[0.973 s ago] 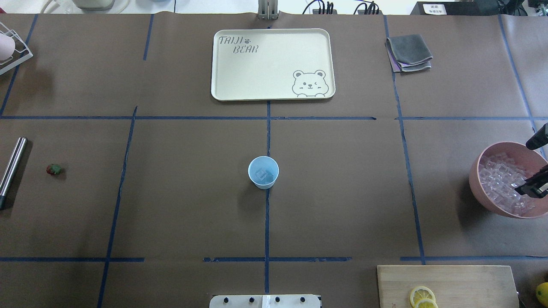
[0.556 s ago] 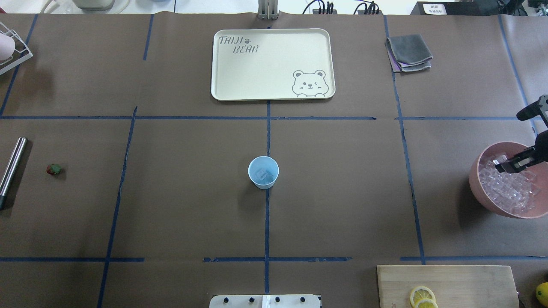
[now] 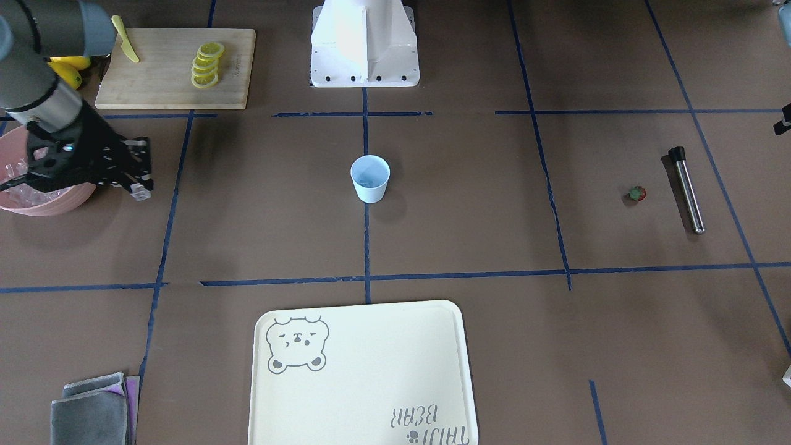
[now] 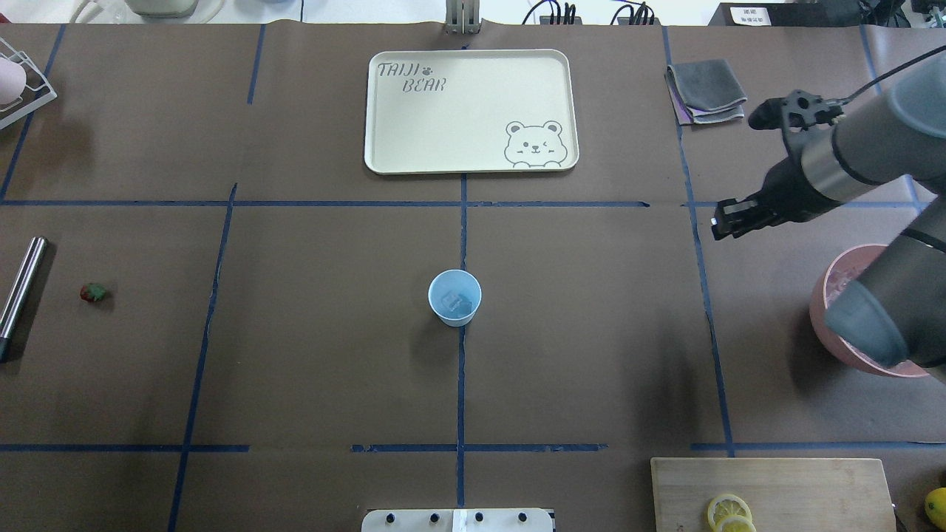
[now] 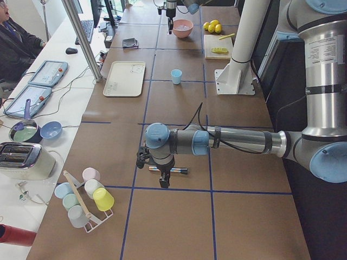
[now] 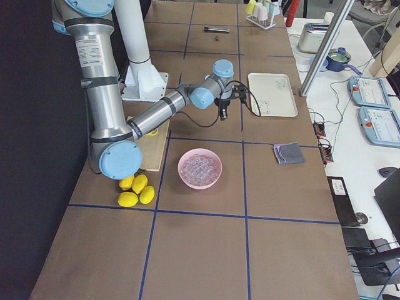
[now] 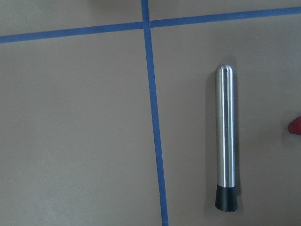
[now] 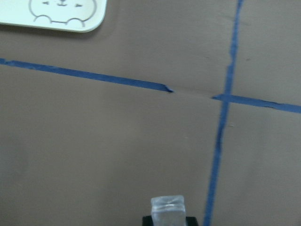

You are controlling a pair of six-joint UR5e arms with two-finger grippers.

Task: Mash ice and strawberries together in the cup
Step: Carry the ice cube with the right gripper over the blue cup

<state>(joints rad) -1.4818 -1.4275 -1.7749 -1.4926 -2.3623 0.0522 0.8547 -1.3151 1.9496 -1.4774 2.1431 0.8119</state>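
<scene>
The pale-blue cup (image 4: 454, 297) stands upright at the table's centre with a few ice cubes (image 4: 456, 301) in it. My right gripper (image 4: 718, 224) is shut on one clear ice cube (image 8: 168, 209) and holds it above the table, between the pink bowl (image 4: 822, 299) of ice and the cup. The strawberry (image 4: 93, 292) lies at the far left beside a steel muddler (image 4: 22, 288). My left gripper (image 5: 162, 181) hovers over the muddler (image 7: 225, 141); I cannot tell whether it is open or shut.
A cream bear tray (image 4: 473, 111) lies at the far middle. Grey cloths (image 4: 706, 90) lie at the far right. A cutting board (image 4: 798, 488) with lemon slices (image 4: 728, 512) is at the near right. A rack of cups (image 5: 84, 197) stands at the left end.
My right gripper has risen out of the pink bowl with an ice cube and moved left and away, over the table. The cup, strawberry and muddler have not moved.
</scene>
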